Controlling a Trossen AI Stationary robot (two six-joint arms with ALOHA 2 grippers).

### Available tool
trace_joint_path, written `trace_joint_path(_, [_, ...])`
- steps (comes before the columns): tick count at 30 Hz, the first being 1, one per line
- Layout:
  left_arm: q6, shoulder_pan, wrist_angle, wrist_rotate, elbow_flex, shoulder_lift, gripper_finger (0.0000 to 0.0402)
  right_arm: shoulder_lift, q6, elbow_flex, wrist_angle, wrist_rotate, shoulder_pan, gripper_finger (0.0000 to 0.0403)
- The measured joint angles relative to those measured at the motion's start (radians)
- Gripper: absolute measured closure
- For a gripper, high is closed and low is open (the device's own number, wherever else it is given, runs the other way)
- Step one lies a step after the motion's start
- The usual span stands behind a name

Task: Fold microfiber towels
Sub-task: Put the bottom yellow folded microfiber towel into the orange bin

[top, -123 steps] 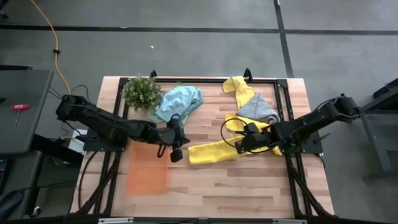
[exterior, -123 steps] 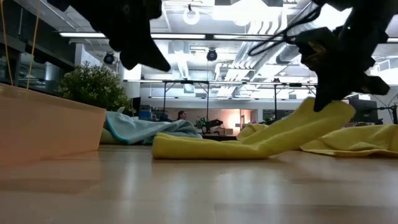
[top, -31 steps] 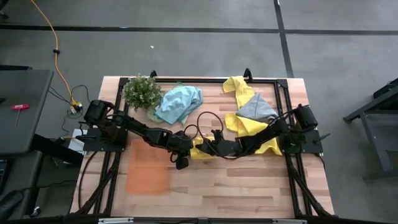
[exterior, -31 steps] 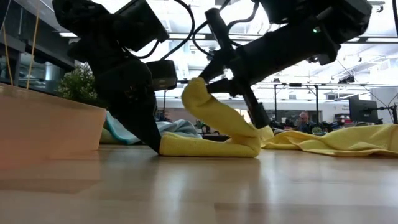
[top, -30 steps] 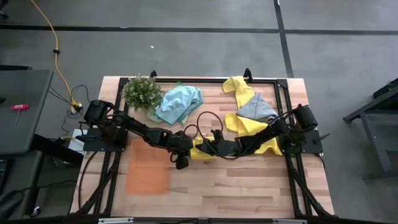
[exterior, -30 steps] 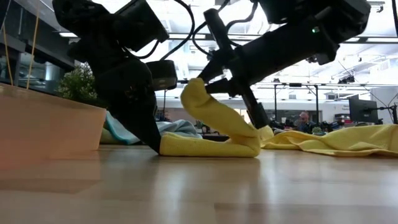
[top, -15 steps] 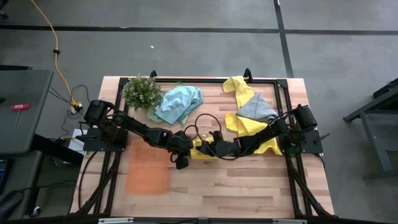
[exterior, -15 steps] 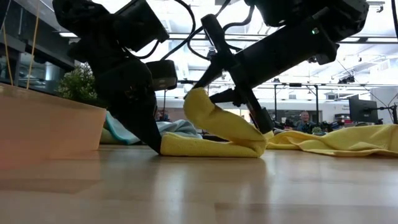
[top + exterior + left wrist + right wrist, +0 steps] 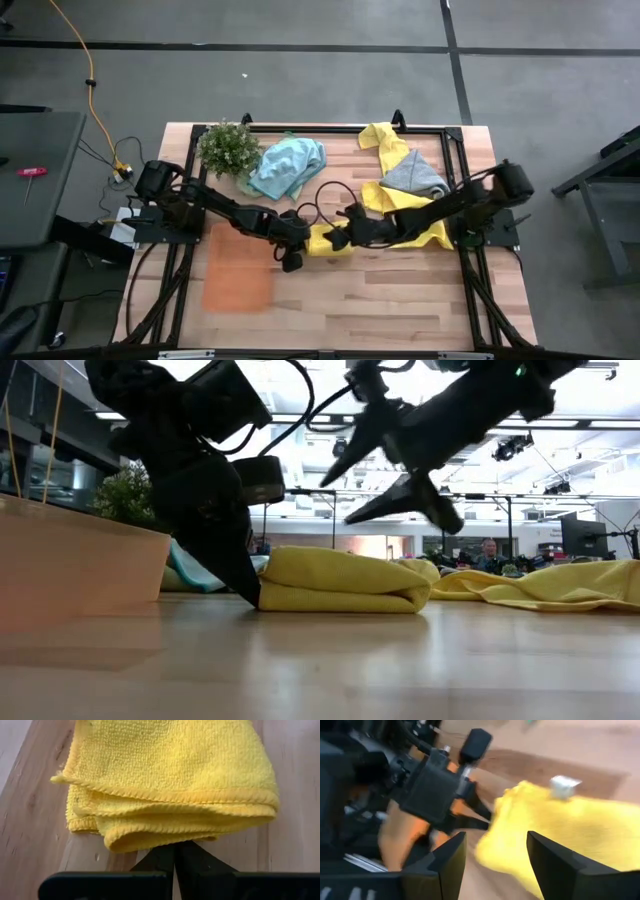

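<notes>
Looking straight down, the wooden worktop carries a yellow towel folded over near its middle. The left claw sits at that towel's left end, and the right claw hangs just beside it on the other side. A second yellow towel lies crumpled toward the far right, with a grey towel on it. A blue-teal towel is heaped beside the green plant, and the orange tray lies flat at the near left.

At worktop height, the yellow towel rests in flat layers. The left claw touches down at the towel's edge, its tips pressed together. The right claw is above the towel, clear of it, fingers spread apart and holding nothing.

From the left wrist, the left claw shows both fingers meeting, closed against the folded yellow towel at its hemmed edge; whether cloth is pinched between them cannot be told.

From the right wrist, the right claw is open over the yellow towel, with the left arm opposite.
</notes>
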Motion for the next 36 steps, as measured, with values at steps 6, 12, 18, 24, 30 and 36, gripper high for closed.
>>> trace_joint_path(6, [0.046, 0.012, -0.072, 0.0, -0.002, -0.077, 0.0401, -0.144, -0.209, 0.0, -0.227, -0.01, 0.001, 0.0211])
trace_joint_path(12, [0.069, 0.03, -0.169, 0.005, -0.002, -0.175, 0.0401, -0.177, -0.241, 0.0, -0.36, -0.085, 0.005, 0.0214])
trace_joint_path(18, [0.069, 0.034, -0.122, -0.015, -0.001, -0.26, 0.0401, -0.175, -0.256, 0.0, -0.44, -0.084, 0.007, 0.0214])
trace_joint_path(24, [0.069, 0.032, 0.077, -0.005, 0.0, -0.224, 0.0401, -0.175, -0.338, 0.0, -0.434, -0.075, 0.006, 0.0214])
trace_joint_path(30, [0.028, 0.021, 0.188, -0.004, 0.0, -0.127, 0.0401, -0.175, -0.462, 0.0, -0.43, -0.065, 0.006, 0.0214])
trace_joint_path(36, [0.014, 0.005, 0.195, -0.003, 0.0, -0.057, 0.0401, -0.175, -0.609, 0.0, -0.415, -0.046, 0.006, 0.0214])
